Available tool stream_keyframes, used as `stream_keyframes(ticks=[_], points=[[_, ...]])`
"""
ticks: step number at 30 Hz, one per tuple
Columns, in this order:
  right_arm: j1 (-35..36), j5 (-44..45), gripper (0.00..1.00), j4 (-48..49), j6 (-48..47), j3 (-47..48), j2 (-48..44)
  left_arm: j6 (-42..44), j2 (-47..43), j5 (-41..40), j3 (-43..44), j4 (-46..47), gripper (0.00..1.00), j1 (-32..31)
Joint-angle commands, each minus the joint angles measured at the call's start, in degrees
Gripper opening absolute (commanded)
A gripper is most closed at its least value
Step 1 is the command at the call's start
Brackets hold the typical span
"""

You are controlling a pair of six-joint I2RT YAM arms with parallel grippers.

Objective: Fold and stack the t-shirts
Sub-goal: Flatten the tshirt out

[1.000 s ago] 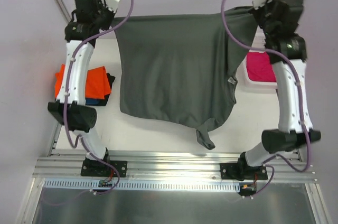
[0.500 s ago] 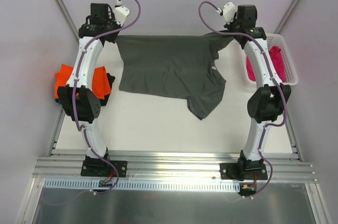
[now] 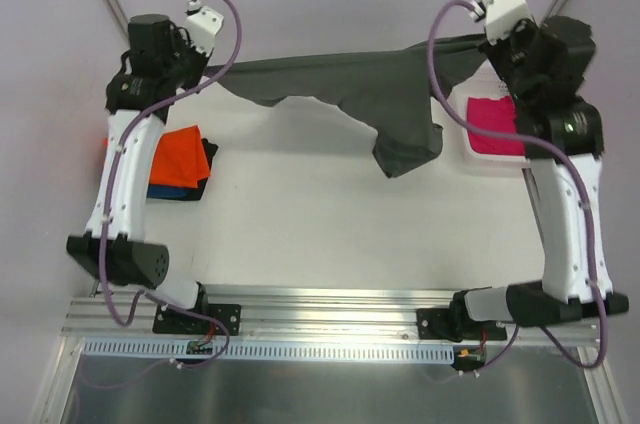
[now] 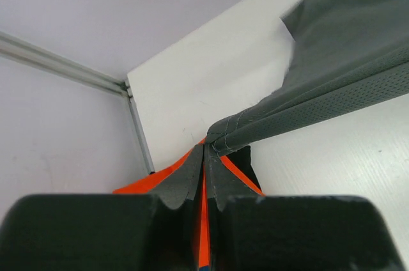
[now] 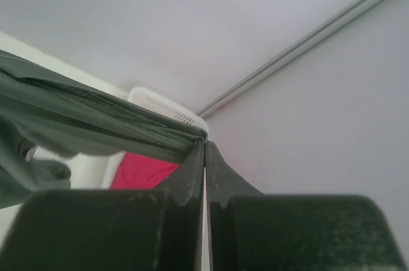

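At the table's 12 o'clock: grey shirt stretched in the air, slack fold drooping towards 1 o'clock. Left gripper pinched tight on its 10 o'clock end, right gripper clamped on the 2 o'clock end. Orange shirt over blue shirt at 9 o'clock. Pink shirt in basket, 3 o'clock.

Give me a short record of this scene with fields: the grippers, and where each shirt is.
left gripper: shut on dark grey t-shirt
right gripper: shut on dark grey t-shirt
dark grey t-shirt: hangs stretched between both grippers, above table
orange t-shirt: folded, on blue t-shirt, left side
pink t-shirt: in white basket, right side
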Motion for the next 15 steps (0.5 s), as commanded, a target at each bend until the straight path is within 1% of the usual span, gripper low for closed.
stream_keyframes(ticks=[1, 2, 4, 5, 6, 8, 10, 15], points=[[-0.5, 4.7, 0.01, -4.3, 0.8, -0.2, -9.1, -1.7, -10.8, -1.6, -3.6, 0.9, 0.00, 0.8], [-0.4, 5.0, 0.01, -5.1, 0.8, -0.5, -13.0, -1.7, -14.2, -1.5, -4.5, 0.9, 0.00, 0.8], [-0.5, 5.6, 0.00, -6.9, 1.1, -2.0, -16.5, -2.1, -17.5, -1.4, -6.5, 0.9, 0.00, 0.8], [-0.5, 5.8, 0.00, -7.4, 1.1, -2.4, -18.4, -2.2, -20.8, -1.2, -7.2, 0.9, 0.00, 0.8], [-0.4, 6.0, 0.01, -8.1, 0.9, -3.3, -21.5, -2.3, -22.5, -1.0, -8.0, 0.9, 0.00, 0.8], [-0.6, 6.7, 0.01, -8.1, -0.9, -4.3, -24.6, -2.2, -26.3, -1.0, -9.7, 0.9, 0.00, 0.8], [-0.8, 8.1, 0.01, -7.5, -3.6, -4.9, -27.7, -1.7, -28.0, -1.5, -10.3, 0.9, 0.00, 0.8], [-0.8, 9.7, 0.01, -3.9, -9.3, -5.0, -29.6, -0.1, -28.7, -2.9, -9.4, 1.0, 0.00, 0.8]])
